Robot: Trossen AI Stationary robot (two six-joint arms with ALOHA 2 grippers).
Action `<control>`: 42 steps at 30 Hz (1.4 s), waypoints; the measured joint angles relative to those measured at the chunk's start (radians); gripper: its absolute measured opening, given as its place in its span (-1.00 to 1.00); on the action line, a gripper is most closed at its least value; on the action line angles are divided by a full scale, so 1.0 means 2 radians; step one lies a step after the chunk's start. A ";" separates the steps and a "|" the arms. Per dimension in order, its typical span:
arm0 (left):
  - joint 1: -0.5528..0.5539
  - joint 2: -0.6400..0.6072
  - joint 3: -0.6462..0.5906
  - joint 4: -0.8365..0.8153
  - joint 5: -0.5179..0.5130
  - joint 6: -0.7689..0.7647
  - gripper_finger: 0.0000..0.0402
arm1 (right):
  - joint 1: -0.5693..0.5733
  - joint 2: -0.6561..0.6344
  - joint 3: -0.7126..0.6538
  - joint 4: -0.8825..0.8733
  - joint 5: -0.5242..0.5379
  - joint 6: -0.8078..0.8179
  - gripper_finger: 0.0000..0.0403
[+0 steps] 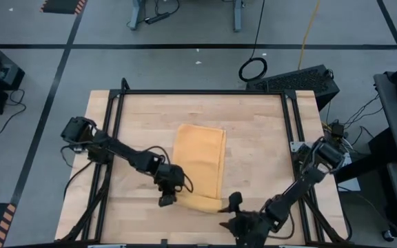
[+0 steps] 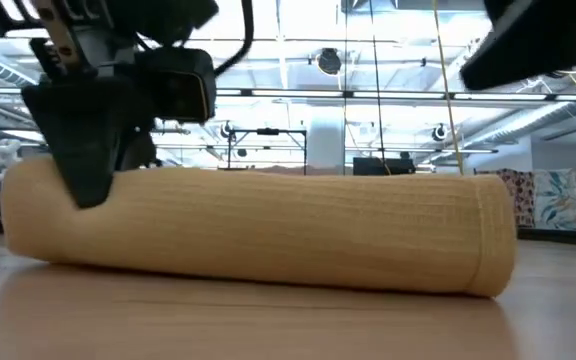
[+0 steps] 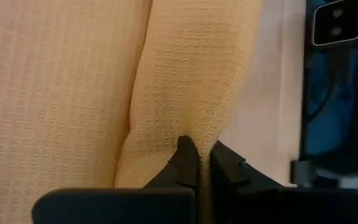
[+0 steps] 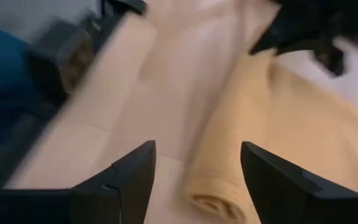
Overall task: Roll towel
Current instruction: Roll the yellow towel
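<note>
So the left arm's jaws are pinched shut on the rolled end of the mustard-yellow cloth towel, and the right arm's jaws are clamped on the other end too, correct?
Not quite. The left gripper is pinched shut on the mustard-yellow cloth towel, but the right gripper is not clamped: the right wrist view shows its jaws spread open, with the towel's rolled end lying free beyond them.

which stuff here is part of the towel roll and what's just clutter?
In the job:
- towel, part rolled
- left claw, shut on the roll's end
- right claw, open at the other end

Lying about:
- cable loop on the floor
</note>
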 joint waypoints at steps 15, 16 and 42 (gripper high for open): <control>0.026 0.025 0.001 -0.019 0.040 -0.038 -0.94 | -0.026 0.136 0.001 0.221 0.047 -0.182 0.17; 0.026 0.025 0.001 -0.018 0.044 -0.038 -0.94 | -0.029 0.137 0.001 0.224 0.042 -0.179 0.19; 0.032 0.025 0.001 -0.001 0.053 -0.037 -0.66 | -0.110 0.139 0.002 0.126 0.026 0.047 -0.24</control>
